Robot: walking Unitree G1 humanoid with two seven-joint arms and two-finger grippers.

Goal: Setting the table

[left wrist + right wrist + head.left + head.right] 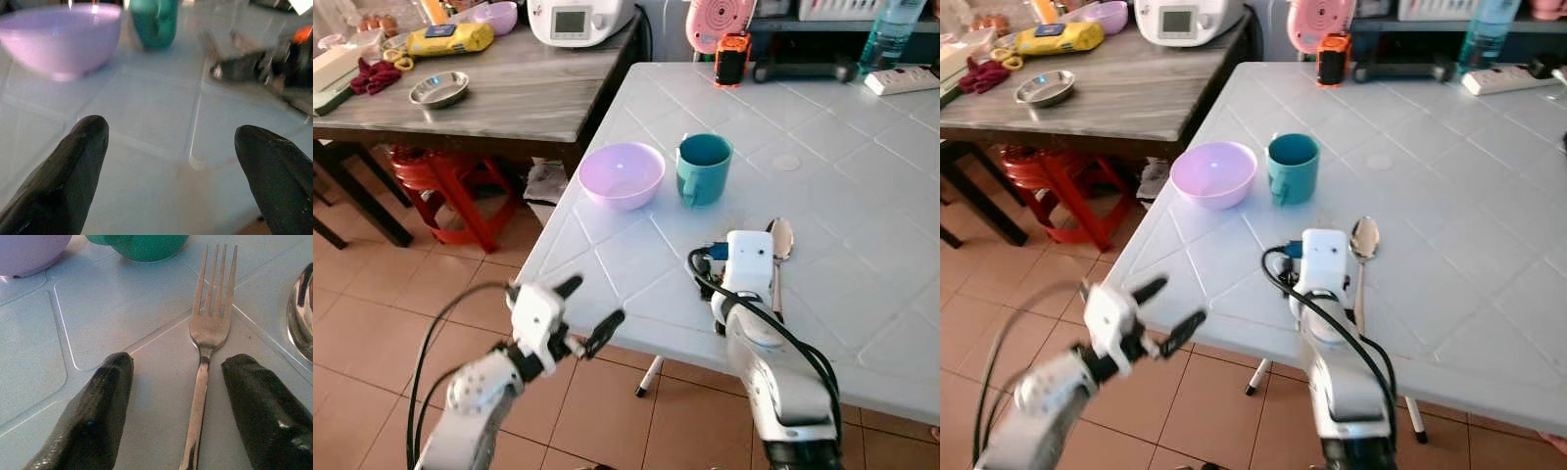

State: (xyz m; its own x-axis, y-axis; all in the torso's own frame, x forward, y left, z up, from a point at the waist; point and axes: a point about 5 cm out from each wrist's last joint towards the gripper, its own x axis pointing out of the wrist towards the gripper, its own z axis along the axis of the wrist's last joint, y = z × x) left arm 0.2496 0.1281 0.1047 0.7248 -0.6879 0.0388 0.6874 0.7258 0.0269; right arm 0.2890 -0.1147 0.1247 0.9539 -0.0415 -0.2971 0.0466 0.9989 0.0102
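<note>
From the head camera, we see one white plastic table with a moulded diamond pattern (862, 196), its near edge running diagonally above a terracotta tiled floor (372, 294). On it we count one pale lilac plastic bowl (622, 175), one teal ceramic mug (704, 168) just beside it, and one shiny metal spoon (780, 240) nearer us. Our right gripper (171, 406) is hidden under its white wrist, which reaches over the table's near edge beside the spoon. Our left gripper (587, 311) hovers over the table's near corner, its two black fingers spread apart. A second, grey wood-grain table (489, 83) stands to the left, cluttered, with one small steel dish (438, 89). In the left wrist view, we look between parted black fingers (63, 171) across bare tabletop toward the bowl and mug. In the right wrist view, one steel fork (208, 333) lies flat on the table, tines pointing at the mug; the gripper's fingers (93, 416) stand open on either side of its handle, not touching it, with the spoon close alongside.
</note>
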